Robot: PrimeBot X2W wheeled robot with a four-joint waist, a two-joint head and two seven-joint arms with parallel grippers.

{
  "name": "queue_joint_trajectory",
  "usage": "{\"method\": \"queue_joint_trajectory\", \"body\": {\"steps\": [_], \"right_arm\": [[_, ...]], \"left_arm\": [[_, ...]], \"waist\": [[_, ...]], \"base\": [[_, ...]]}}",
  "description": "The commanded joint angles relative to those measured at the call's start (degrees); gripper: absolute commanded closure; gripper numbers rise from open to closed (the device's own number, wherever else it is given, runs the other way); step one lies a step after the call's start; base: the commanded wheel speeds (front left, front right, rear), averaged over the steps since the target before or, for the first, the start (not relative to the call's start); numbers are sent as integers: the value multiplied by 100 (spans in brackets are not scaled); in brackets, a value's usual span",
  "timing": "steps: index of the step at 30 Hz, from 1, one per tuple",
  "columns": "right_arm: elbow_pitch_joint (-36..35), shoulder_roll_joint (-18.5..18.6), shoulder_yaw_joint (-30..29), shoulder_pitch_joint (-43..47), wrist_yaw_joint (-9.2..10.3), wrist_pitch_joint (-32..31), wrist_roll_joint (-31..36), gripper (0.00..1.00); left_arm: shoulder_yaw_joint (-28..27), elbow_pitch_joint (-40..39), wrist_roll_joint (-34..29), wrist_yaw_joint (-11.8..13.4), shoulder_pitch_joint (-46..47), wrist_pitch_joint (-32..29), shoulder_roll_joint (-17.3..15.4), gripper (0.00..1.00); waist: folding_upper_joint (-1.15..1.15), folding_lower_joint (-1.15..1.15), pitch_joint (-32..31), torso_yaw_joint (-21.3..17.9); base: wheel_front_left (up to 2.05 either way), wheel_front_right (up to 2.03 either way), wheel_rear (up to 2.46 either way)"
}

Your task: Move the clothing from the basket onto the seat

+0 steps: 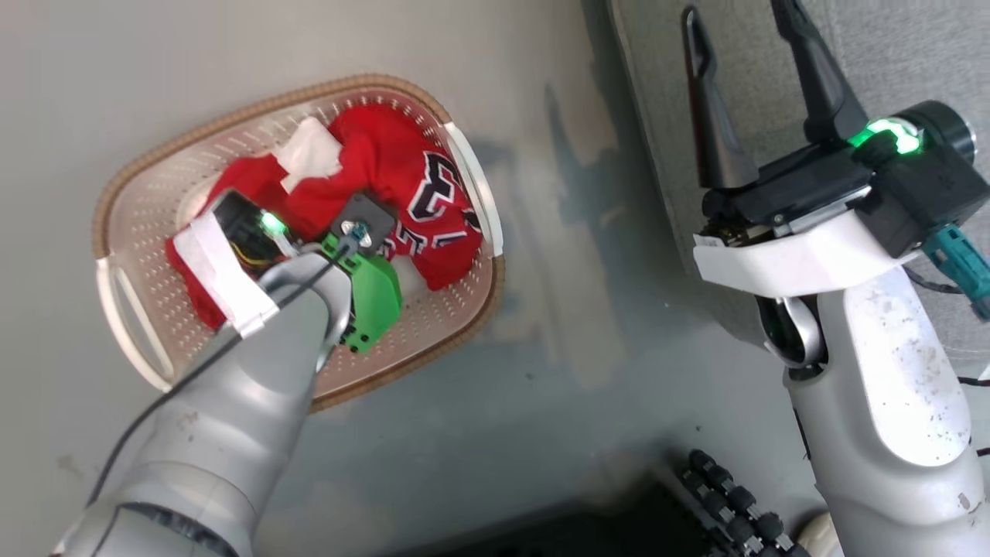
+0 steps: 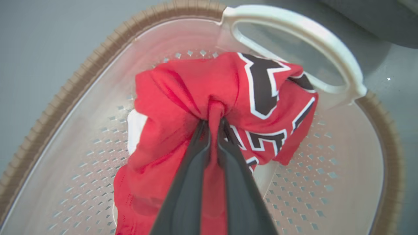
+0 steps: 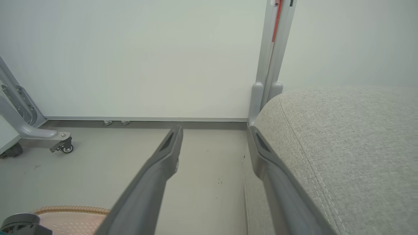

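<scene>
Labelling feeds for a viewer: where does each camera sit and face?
Head view: on the head, facing down at basket, floor and seat edge; left forearm and right forearm show.
Left wrist view: left wrist, looking along the left end effector, shut on the clothing in the basket.
Right wrist view: right wrist, facing a wall past the seat, along the open right end effector.
Shared: all show the basket.
</scene>
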State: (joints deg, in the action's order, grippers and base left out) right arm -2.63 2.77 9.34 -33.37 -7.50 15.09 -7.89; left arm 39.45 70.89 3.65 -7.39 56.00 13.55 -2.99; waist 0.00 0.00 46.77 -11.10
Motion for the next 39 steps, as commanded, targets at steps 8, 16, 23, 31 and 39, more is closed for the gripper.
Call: {"method": "queue_joint_trajectory", "body": {"steps": [8,16,23,31,39], "right_arm": [[291,20,-120,517,2,11,145,0],[476,20,-239,983,2,11,205,0],[592,22,-331,1367,2,11,224,0],[640,20,-346,1718,2,11,174,0],[707,20,-362,2044,2,11,126,0]], "left_arm": [[500,-651,789,-11,-626,159,11,100],[378,-1501,1226,-12,-1053,167,9,100],[-32,-2433,1196,2,-1489,169,-56,100],[-563,-3428,1110,18,-1909,169,-101,100],[-987,-4282,952,20,-2273,169,-117,100]], "waist": [[0,0,-1334,459],[0,0,-2078,697],[0,0,-2639,869],[0,0,-3182,1008],[0,0,-3657,1116]], "base": [[0,0,0],[0,0,0],[0,0,0],[0,0,0],[0,0,0]]}}
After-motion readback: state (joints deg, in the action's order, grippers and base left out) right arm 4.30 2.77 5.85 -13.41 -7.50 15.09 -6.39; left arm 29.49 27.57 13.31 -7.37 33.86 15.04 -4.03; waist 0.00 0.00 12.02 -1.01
